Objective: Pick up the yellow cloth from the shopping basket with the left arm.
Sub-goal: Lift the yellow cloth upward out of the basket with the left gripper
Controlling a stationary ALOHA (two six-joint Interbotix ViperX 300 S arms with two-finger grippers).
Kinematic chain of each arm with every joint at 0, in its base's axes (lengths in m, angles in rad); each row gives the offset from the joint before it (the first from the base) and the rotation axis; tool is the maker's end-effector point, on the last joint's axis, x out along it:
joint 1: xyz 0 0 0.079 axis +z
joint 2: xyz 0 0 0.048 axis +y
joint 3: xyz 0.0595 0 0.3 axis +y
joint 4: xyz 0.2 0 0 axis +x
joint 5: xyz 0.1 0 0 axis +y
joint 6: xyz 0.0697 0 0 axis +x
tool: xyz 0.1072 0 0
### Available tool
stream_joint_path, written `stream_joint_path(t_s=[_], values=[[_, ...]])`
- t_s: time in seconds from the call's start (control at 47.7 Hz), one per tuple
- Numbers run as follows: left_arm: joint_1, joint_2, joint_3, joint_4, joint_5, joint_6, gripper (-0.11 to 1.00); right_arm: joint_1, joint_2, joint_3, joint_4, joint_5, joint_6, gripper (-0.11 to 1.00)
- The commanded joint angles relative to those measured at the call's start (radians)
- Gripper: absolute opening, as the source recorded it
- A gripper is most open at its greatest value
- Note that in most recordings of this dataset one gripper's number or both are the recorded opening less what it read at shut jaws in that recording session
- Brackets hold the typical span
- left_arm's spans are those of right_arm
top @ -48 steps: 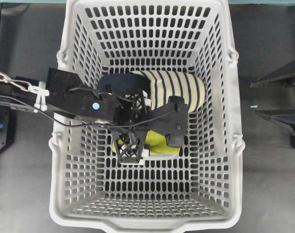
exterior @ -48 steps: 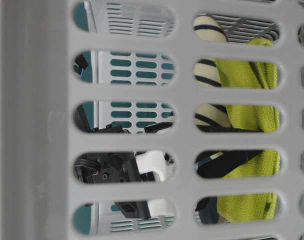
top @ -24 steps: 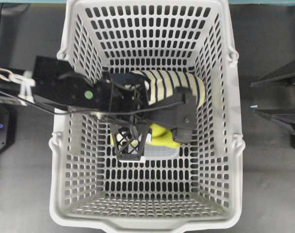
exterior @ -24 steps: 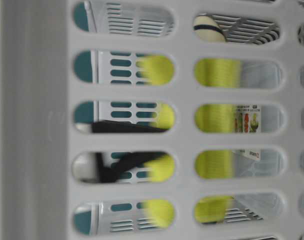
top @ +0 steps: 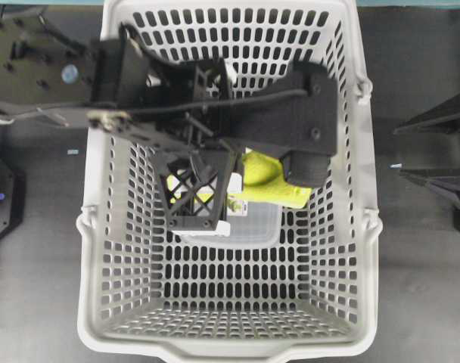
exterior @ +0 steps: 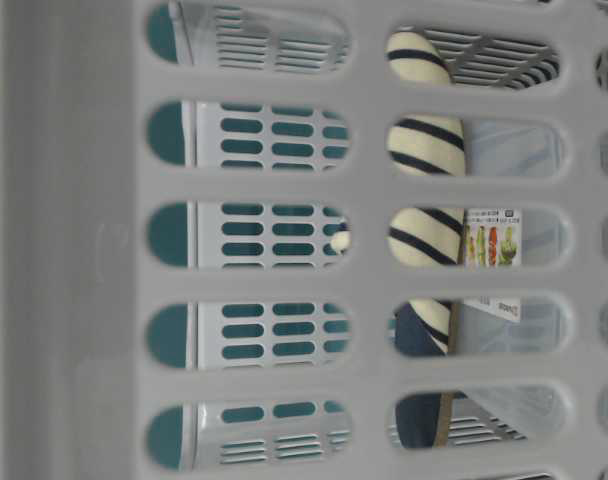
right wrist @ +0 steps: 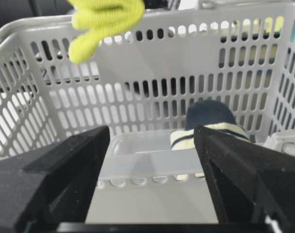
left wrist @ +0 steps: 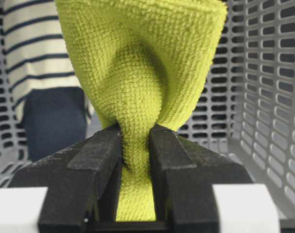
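Observation:
My left gripper is shut on the yellow cloth, pinching a bunched fold that fans out above the jaws. In the overhead view the left gripper is raised over the middle of the shopping basket, and the cloth hangs from it clear of the floor. The cloth also shows at the top of the right wrist view. It is out of sight in the table-level view. My right gripper is open and empty outside the basket's right wall, jaws wide apart in its own view.
A cream-and-navy striped slipper lies on the basket floor, also in the wrist views. A clear plastic container with a label lies beside it. The slotted basket walls stand below the left gripper.
My left gripper has closed on the yellow cloth and risen with it off the slipper and container. The cloth has left the table-level view. The right arm has not moved.

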Motion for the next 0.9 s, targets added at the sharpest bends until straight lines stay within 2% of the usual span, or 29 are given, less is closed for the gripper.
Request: stream_joint_path(t_s=[0.0, 0.294, 0.608, 0.776, 0.881], values=[[0.0, 0.008, -0.067, 0.003, 0.051, -0.002, 0.14, -0.002, 0.005, -0.015, 0.003, -0.009, 0.002, 0.68], [0.003, 0.025, -0.075, 0.003, 0.077, -0.003, 0.14, 0.002, 0.0, -0.015, 0.003, -0.008, 0.002, 0.68], [0.006, 0.021, -0.067, 0.003, 0.017, -0.003, 0.14, 0.002, 0.0, -0.015, 0.003, -0.005, 0.002, 0.68], [-0.005, -0.02, 0.02, 0.003, -0.002, 0.0, 0.14, 0.003, 0.0, -0.015, 0.003, -0.005, 0.002, 0.68], [-0.005, -0.063, 0.098, 0.003, -0.084, 0.0, 0.14, 0.003, 0.0, -0.014, 0.003, -0.005, 0.002, 0.68]])
